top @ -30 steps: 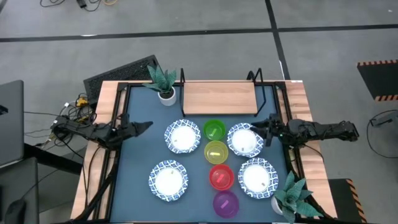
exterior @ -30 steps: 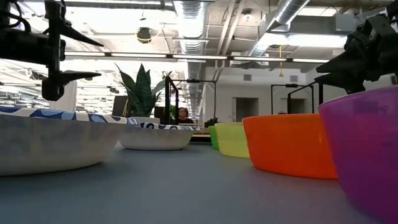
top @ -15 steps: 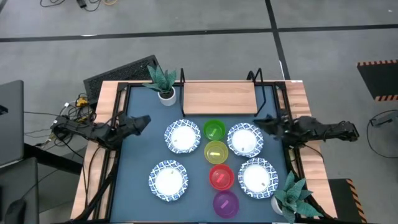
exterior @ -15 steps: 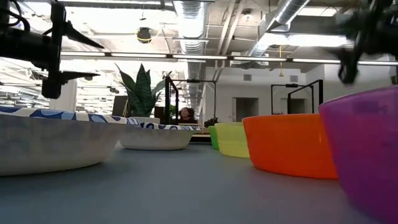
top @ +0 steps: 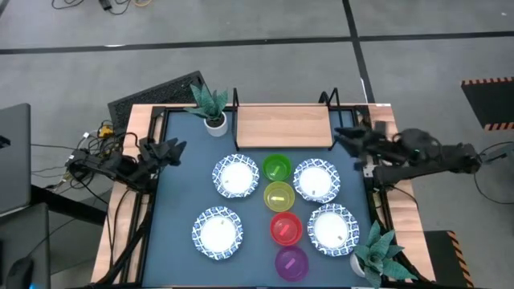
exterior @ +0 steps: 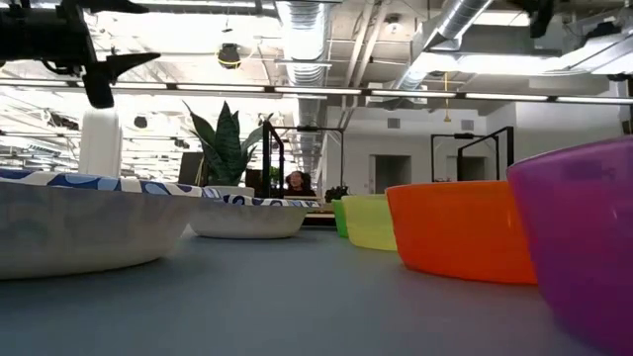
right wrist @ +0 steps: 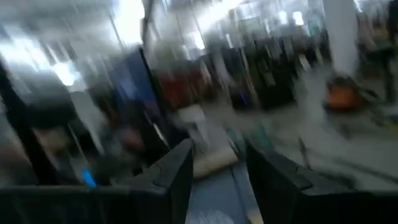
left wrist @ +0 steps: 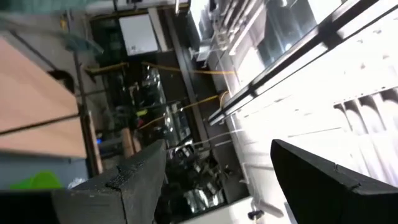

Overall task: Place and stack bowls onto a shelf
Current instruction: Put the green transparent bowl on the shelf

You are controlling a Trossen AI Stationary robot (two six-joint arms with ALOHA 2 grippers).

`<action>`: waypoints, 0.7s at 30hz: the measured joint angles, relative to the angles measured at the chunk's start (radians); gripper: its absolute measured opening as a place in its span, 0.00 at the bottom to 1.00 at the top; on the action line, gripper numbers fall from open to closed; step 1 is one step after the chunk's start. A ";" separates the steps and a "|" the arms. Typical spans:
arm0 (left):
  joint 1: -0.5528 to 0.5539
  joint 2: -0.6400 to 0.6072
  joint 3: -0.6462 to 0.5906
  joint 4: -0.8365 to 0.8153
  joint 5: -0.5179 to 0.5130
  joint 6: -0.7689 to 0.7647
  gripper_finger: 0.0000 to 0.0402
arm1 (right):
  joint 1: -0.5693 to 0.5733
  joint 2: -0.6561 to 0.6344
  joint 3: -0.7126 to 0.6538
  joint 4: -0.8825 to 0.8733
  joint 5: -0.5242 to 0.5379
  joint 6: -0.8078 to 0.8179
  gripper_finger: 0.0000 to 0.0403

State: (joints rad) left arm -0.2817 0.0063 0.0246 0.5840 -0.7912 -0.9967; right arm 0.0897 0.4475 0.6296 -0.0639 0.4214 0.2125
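Four white bowls with blue rims rest on the blue tabletop: far left (top: 236, 176), far right (top: 316, 180), near left (top: 217, 233), near right (top: 332, 228). Between them the green bowl (top: 277, 168), yellow bowl (top: 279, 195), red bowl (top: 285, 228) and purple bowl (top: 291, 262) stand in a row. The wooden shelf (top: 283, 124) stands at the far edge. My left gripper (top: 175, 147) (left wrist: 217, 149) hovers open over the table's left side. My right gripper (top: 339, 132) (right wrist: 219, 152) is open, raised beside the shelf's right end.
A potted plant (top: 210, 104) stands at the shelf's left end and another (top: 377, 253) at the near right corner. Black frame bars run along both table sides. A dark pad (top: 157, 92) lies beyond the far left corner. In the low view the bowls (exterior: 455, 227) fill the foreground.
My right gripper has risen and swung from over the far right white bowl toward the far edge, ending beside the shelf's right end. My left gripper has drawn back toward the table's left edge and risen. No bowl has moved.
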 joint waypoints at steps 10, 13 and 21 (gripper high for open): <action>0.000 0.003 0.027 -0.035 -0.007 0.053 0.68 | -0.003 0.486 0.367 -0.534 0.014 0.032 0.43; 0.000 0.039 0.102 -0.087 -0.016 0.118 0.68 | -0.023 0.577 0.400 -0.591 0.013 0.073 0.43; 0.000 0.293 0.422 -0.362 -0.025 0.285 0.68 | -0.119 0.717 0.434 -0.672 -0.040 0.310 0.43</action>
State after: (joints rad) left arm -0.2817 0.2994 0.4467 0.2219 -0.8162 -0.7113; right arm -0.0291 1.1643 1.0632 -0.7363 0.3813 0.5227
